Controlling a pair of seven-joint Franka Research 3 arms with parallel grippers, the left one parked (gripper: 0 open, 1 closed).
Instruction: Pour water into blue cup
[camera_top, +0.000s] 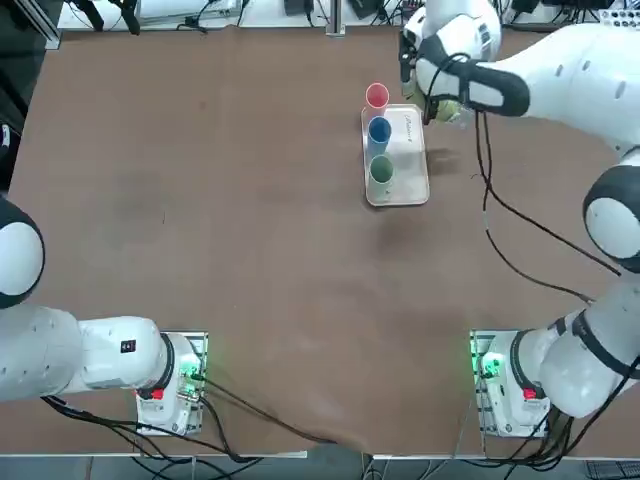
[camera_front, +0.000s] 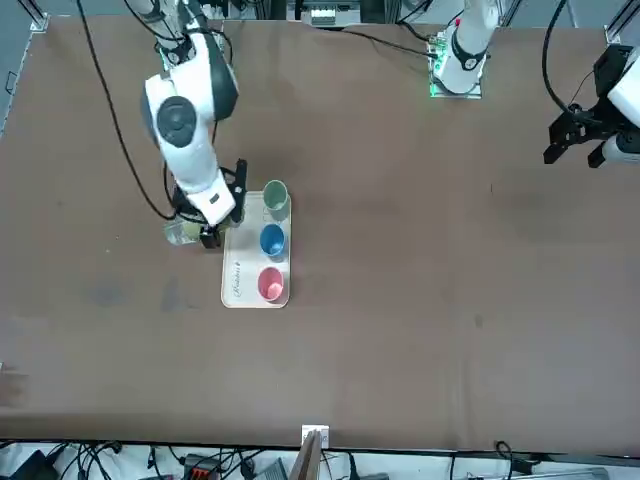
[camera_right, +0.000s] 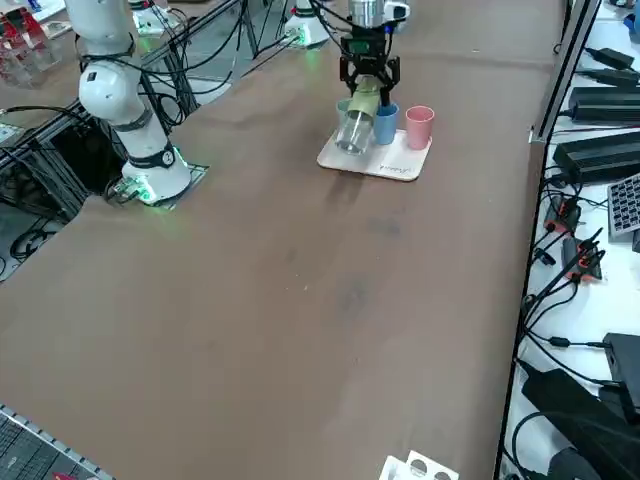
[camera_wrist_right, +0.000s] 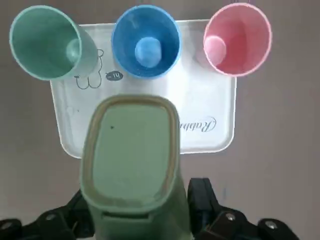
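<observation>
Where cups (camera_wrist_right: 148, 52) stand, tool (camera_wrist_right: 140, 220) angled down (bottle (camera_wrist_right: 131, 155) gripped)

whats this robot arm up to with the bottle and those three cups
The right gripper is clamped on a pale-green bottle, holding it beside a white tray. Three cups stand in a row on the tray: green, blue and pink. The blue one, in the middle, is the cup meant to get the water. The bottle is on the tray's side away from the row's outer edge, and no pouring can be seen.
</observation>
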